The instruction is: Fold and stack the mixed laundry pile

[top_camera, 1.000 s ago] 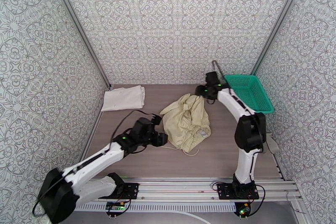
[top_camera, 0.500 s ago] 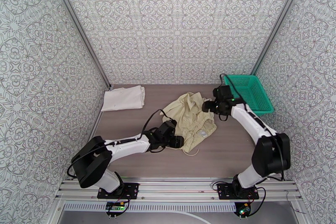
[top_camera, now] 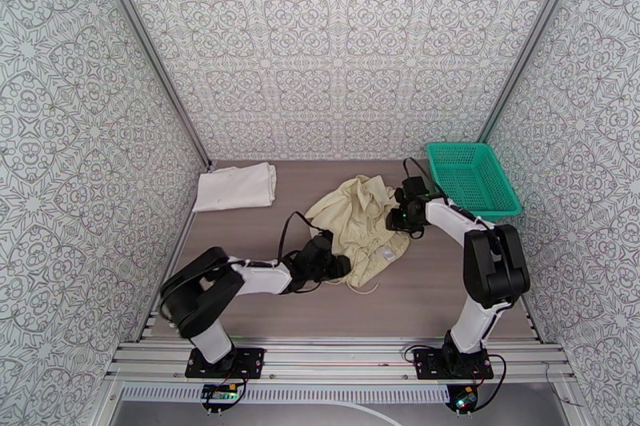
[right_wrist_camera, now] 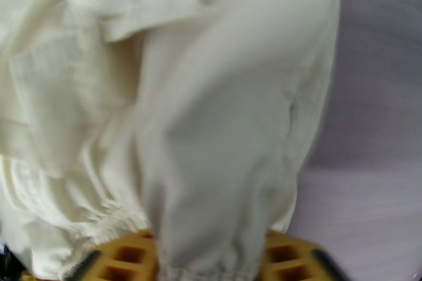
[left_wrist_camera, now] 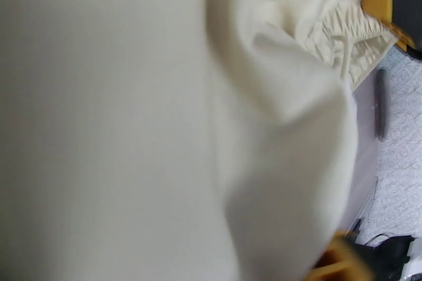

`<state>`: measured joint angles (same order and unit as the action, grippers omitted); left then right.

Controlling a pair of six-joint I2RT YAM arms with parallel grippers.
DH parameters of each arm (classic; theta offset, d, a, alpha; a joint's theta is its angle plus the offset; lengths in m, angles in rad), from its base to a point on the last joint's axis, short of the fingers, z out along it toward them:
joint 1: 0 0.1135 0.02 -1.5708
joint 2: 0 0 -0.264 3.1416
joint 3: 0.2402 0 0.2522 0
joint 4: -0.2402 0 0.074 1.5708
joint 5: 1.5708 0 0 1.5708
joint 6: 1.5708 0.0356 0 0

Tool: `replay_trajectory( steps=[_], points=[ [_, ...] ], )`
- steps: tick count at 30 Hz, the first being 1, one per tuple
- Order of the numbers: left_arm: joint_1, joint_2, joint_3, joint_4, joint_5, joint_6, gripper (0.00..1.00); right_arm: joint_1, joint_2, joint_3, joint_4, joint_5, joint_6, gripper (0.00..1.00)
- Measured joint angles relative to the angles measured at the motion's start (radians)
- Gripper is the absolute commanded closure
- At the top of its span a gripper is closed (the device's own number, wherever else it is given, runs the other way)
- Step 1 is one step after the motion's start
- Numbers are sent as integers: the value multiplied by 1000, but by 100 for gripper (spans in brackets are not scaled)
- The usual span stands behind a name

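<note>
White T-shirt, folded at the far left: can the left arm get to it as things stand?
Probably yes: bare table lies between the left pincer and the white T-shirt, though that pincer is pressed into the beige garment now.

Bare tabletop [top_camera: 240, 236] around crumpled garment [top_camera: 352, 212]
</note>
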<state>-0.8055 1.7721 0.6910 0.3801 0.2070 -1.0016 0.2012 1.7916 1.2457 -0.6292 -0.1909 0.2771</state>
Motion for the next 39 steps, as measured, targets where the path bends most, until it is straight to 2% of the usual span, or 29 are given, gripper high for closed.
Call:
replay_trajectory(
  steps=[4,10,13,16,20,22,25,27,33,36,39],
  points=[
    [31,-46,5,19,37,-14,100,-15,-80,8,-7,-59,34,100],
    [96,-399,135,-268,18,89,100,-72,-352,57,-19,-132,160,100],
    [101,-587,301,-476,-2,175,100,-77,-513,108,-44,-164,228,100],
    [70,-712,498,-679,-27,265,100,-75,-676,158,-77,-204,292,100],
    [-11,-758,760,-900,-48,366,100,-69,-838,260,-143,-264,370,100],
    [-14,-750,826,-966,-47,401,100,-69,-870,301,-156,-287,404,100],
    [38,-697,871,-1042,-27,436,100,-69,-851,328,-158,-294,444,100],
    [126,-636,878,-1062,26,454,100,-69,-788,334,-150,-294,463,100],
    [388,-386,910,-1014,201,457,100,-70,-435,426,-46,-306,511,100],
    [454,-243,1031,-985,251,465,100,-71,-247,553,5,-328,530,100],
    [476,-160,1167,-944,269,484,100,-72,-135,679,69,-348,549,100]
  ],
)
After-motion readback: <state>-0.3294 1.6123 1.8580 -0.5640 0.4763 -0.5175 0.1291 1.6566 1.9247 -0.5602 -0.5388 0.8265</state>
